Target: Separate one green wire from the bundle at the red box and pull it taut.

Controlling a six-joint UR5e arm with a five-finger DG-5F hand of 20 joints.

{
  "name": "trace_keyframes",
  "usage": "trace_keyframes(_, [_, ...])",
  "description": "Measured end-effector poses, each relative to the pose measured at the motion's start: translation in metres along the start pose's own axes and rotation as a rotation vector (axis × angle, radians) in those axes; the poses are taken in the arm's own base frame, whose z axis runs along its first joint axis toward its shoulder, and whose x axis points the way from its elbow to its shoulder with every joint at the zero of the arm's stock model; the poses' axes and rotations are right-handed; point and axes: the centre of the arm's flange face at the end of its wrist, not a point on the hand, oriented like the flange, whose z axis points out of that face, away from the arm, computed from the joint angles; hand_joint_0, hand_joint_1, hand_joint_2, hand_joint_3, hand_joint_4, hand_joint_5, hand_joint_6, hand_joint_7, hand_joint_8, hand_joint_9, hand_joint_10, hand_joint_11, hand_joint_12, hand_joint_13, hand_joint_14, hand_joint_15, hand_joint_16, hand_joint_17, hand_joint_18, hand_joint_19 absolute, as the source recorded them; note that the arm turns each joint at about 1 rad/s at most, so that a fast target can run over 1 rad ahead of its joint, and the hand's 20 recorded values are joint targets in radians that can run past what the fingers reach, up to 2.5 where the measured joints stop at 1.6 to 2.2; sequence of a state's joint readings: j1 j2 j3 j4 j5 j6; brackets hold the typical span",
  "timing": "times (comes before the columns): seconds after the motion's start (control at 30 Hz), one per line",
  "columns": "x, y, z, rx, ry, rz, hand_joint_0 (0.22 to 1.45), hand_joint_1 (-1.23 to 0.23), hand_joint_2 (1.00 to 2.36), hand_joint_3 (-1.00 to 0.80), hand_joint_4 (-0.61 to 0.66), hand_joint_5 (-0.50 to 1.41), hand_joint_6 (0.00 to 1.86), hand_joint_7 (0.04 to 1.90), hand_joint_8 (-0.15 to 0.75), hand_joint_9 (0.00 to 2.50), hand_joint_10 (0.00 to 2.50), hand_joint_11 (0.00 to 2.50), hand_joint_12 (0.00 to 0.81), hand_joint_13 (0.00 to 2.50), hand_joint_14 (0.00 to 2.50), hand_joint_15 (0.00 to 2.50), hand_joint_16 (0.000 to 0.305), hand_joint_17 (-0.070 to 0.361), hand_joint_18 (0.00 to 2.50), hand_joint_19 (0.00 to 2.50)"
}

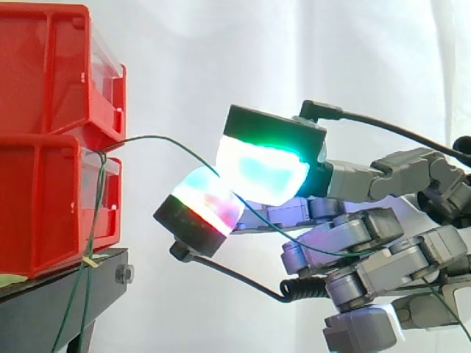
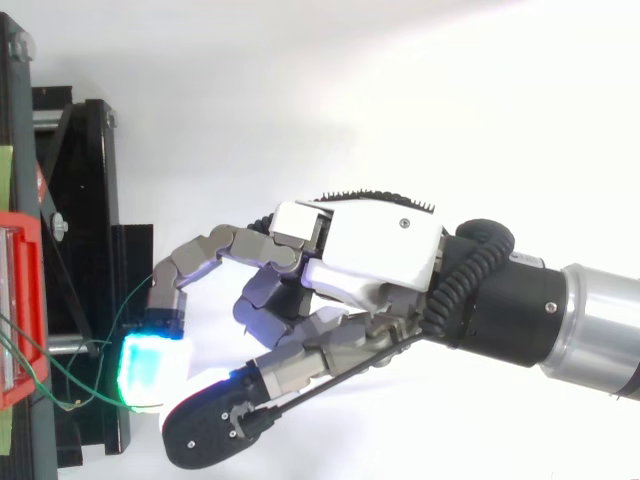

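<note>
Hand: your hand (image 2: pixel 380 250) pinches one green wire (image 1: pixel 158 138) between two glowing pads (image 1: pixel 261 169).
Wire: it arcs slack from the red box (image 1: pixel 51 206) to the pads, not yet taut.
Slip risk: pull fast and the thin strand may slide out of the pinch.
Bundle: the bundle (image 1: pixel 93 213) hangs over the black stand's (image 1: pixel 66 294) edge; a tangle could drag it along.
Box: a hard tug might shift it.
</note>
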State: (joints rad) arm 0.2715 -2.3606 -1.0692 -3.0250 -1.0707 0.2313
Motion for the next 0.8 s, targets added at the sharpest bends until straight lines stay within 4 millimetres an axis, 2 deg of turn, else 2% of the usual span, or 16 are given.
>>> trace_keyframes(0.17, [-0.0001,-0.0001,0.0,0.0,-0.001,0.0,0.54,-0.57,1.0,-0.5,-0.02,-0.21,0.9,0.93,0.207,1.2,2.5,1.3,0.276,1.64,2.5,0.47,0.049,0.111,1.39,0.87])
trace_keyframes(0.2, [-0.0002,-0.0001,0.0,0.0,-0.001,-0.001,0.53,-0.57,1.0,-0.5,-0.01,-0.21,0.9,0.94,0.207,1.2,2.5,1.3,0.266,1.65,2.42,0.51,0.05,0.113,1.39,0.86])
trace_keyframes(0.27, [-0.0002,-0.0003,0.0,0.0,-0.001,-0.001,0.51,-0.57,1.0,-0.5,0.0,-0.21,0.9,0.92,0.21,1.21,2.5,1.27,0.287,1.72,1.91,0.69,0.053,0.119,1.39,0.84])
trace_keyframes(0.33, [-0.0003,-0.0001,-0.0001,0.0,-0.001,-0.001,0.49,-0.59,1.0,-0.5,0.01,-0.21,0.9,0.92,0.22,1.22,2.5,1.26,0.312,1.78,1.5,0.89,0.055,0.124,1.37,0.83])
trace_keyframes(0.47, [-0.0003,-0.0002,-0.0001,0.0,-0.001,-0.001,0.44,-0.67,1.0,-0.5,0.04,-0.21,0.91,0.89,0.233,1.2,2.5,1.23,0.333,1.82,1.27,0.96,0.06,0.135,1.38,0.8])
trace_keyframes(0.5, [-0.0003,-0.0002,-0.0001,0.0,-0.001,-0.001,0.44,-0.68,1.0,-0.5,0.05,-0.21,0.91,0.89,0.241,1.2,2.5,1.2,0.331,1.82,1.27,0.95,0.06,0.135,1.38,0.8])
trace_keyframes(0.53, [-0.0002,-0.0002,-0.0001,-0.001,-0.001,-0.001,0.42,-0.72,1.0,-0.5,0.06,-0.22,0.91,0.87,0.244,1.15,2.5,1.18,0.333,1.8,1.43,0.86,0.061,0.138,1.39,0.8])
trace_keyframes(0.57, [-0.0003,-0.0002,-0.0001,-0.001,-0.002,-0.001,0.41,-0.75,1.0,-0.5,0.07,-0.22,0.92,0.85,0.253,1.14,2.5,1.16,0.333,1.75,1.75,0.69,0.062,0.14,1.39,0.79])
trace_keyframes(0.6, [-0.0004,-0.0002,-0.0001,-0.001,-0.002,-0.001,0.41,-0.77,1.0,-0.5,0.07,-0.23,0.92,0.85,0.255,1.14,2.5,1.14,0.325,1.73,1.89,0.63,0.062,0.14,1.4,0.79])
trace_keyframes(0.63, [-0.0002,-0.0003,-0.0001,-0.001,-0.003,-0.001,0.41,-0.79,1.0,-0.5,0.08,-0.23,0.92,0.82,0.254,1.11,2.5,1.11,0.323,1.67,2.34,0.44,0.063,0.142,1.4,0.78])
trace_keyframes(0.67, [-0.0001,-0.0004,-0.0002,-0.001,-0.003,-0.001,0.4,-0.8,1.0,-0.5,0.09,-0.24,0.92,0.82,0.256,1.11,2.5,1.07,0.318,1.67,2.5,0.37,0.063,0.142,1.42,0.79])
trace_keyframes(0.73, [-0.0002,-0.0004,-0.0002,-0.002,-0.006,-0.002,0.4,-0.81,1.0,-0.5,0.09,-0.24,0.92,0.81,0.257,1.11,2.5,1.04,0.315,1.67,2.5,0.33,0.063,0.141,1.44,0.79])
trace_keyframes(0.8, [-0.0003,-0.0003,-0.0003,-0.002,-0.007,-0.002,0.39,-0.8,1.0,-0.5,0.11,-0.25,0.92,0.79,0.259,1.12,2.5,1.06,0.314,1.74,2.5,0.3,0.063,0.142,1.61,0.87])
